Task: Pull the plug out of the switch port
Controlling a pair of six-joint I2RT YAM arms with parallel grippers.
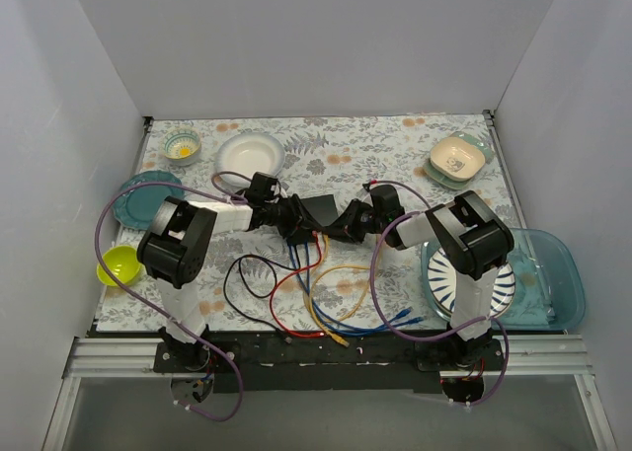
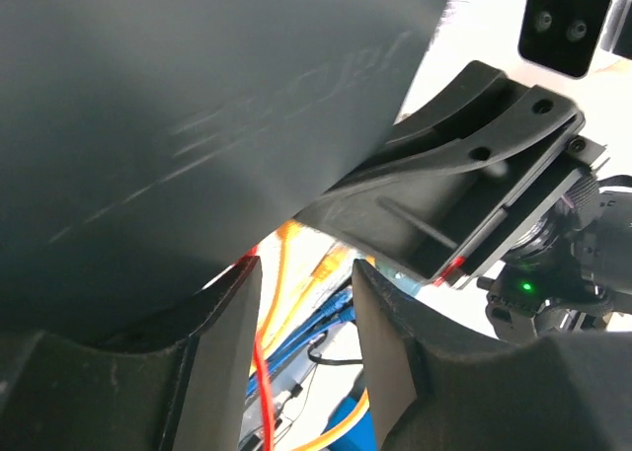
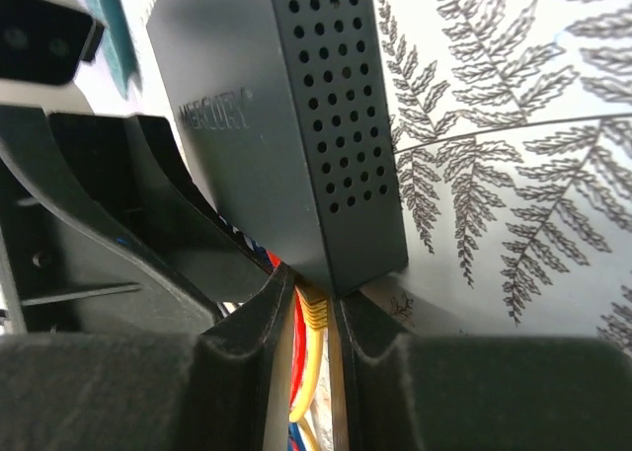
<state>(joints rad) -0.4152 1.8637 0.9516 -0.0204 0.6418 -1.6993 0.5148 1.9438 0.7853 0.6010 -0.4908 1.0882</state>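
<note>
The switch [image 1: 322, 210] is a flat black box lying mid-table between my two grippers. It fills the upper left of the left wrist view [image 2: 178, 125] and stands with a perforated side in the right wrist view [image 3: 296, 125]. Red, yellow, blue and black cables [image 1: 306, 293] trail from its near edge. My right gripper [image 3: 311, 288] is shut on a yellow plug [image 3: 318, 313] that sits in a port at the switch's end. My left gripper [image 2: 306, 268] is open at the switch's left end [image 1: 292, 221], with a red cable [image 2: 259, 372] running between its fingers. The right gripper shows in the top view [image 1: 343, 226].
A yellow-green bowl [image 1: 118, 264] and a teal plate [image 1: 146, 196] are at left. A white bowl [image 1: 250, 155] and a small patterned bowl [image 1: 182, 145] are at the back. A cream bowl [image 1: 456, 159] is at back right. A blue bin [image 1: 558, 273] holds a striped plate [image 1: 499, 291].
</note>
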